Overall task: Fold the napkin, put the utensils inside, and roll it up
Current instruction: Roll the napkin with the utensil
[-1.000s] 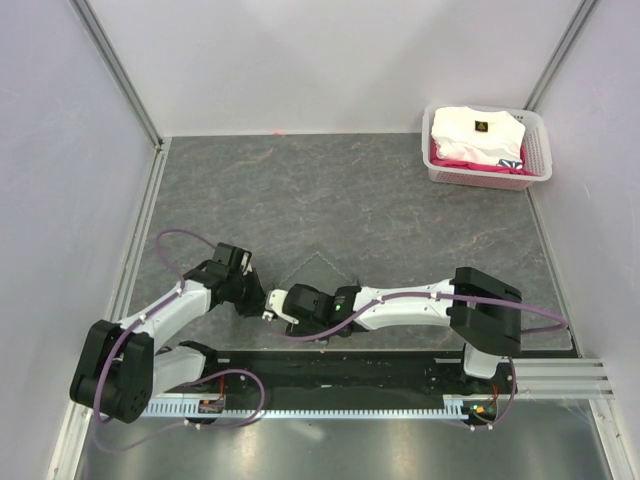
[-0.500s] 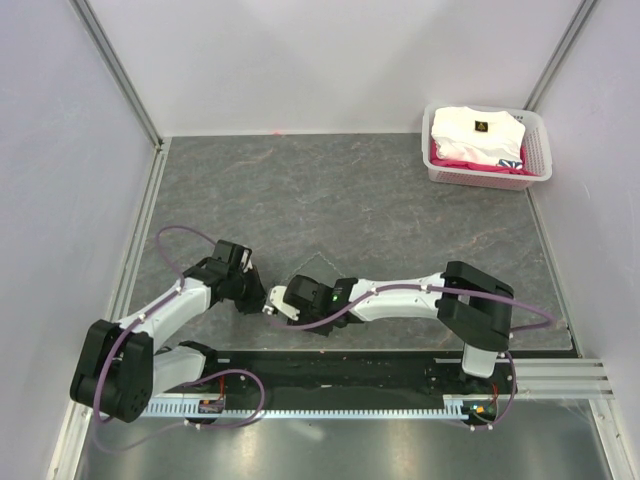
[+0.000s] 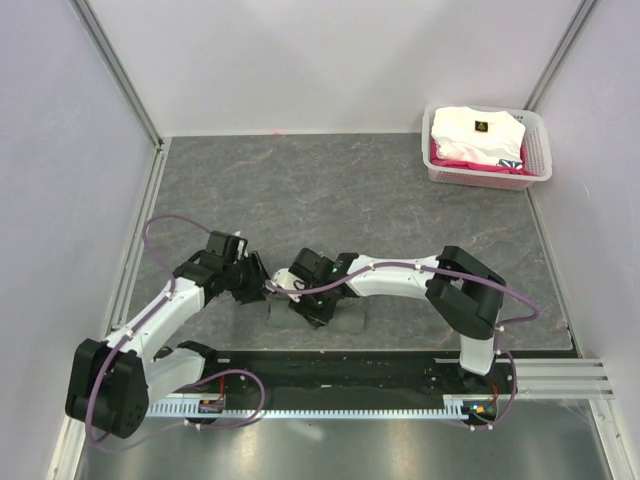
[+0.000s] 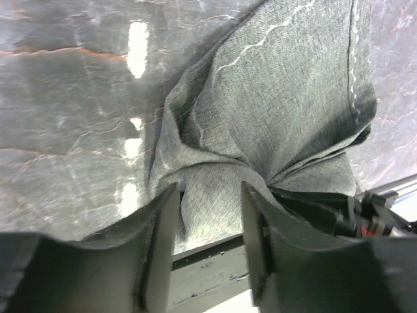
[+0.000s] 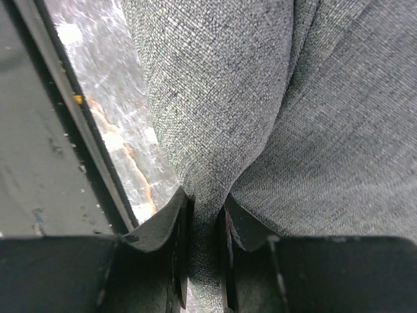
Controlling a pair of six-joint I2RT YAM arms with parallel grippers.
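The grey-green napkin point(image 4: 273, 98) lies bunched near the table's front edge, with its pale hem along one side. In the top view only small patches of the napkin point(image 3: 280, 314) show under the two arms. My right gripper point(image 5: 202, 225) is shut on a pinched fold of the napkin point(image 5: 215, 98). My left gripper point(image 4: 208, 208) is open, its fingers point(image 4: 163, 215) standing to either side of the cloth's near edge without pressing it. In the top view the left gripper point(image 3: 261, 284) and the right gripper point(image 3: 284, 290) almost meet. The utensils are out of view.
A white-rimmed basket point(image 3: 541, 152) at the back right holds a folded white garment point(image 3: 475, 130) with a small dark logo. The black mounting rail point(image 3: 340, 365) runs along the near edge just in front of the cloth. Side walls close in the table.
My left gripper has opened and let go of the napkin. The right gripper has closed on a fold of it and barely moved.
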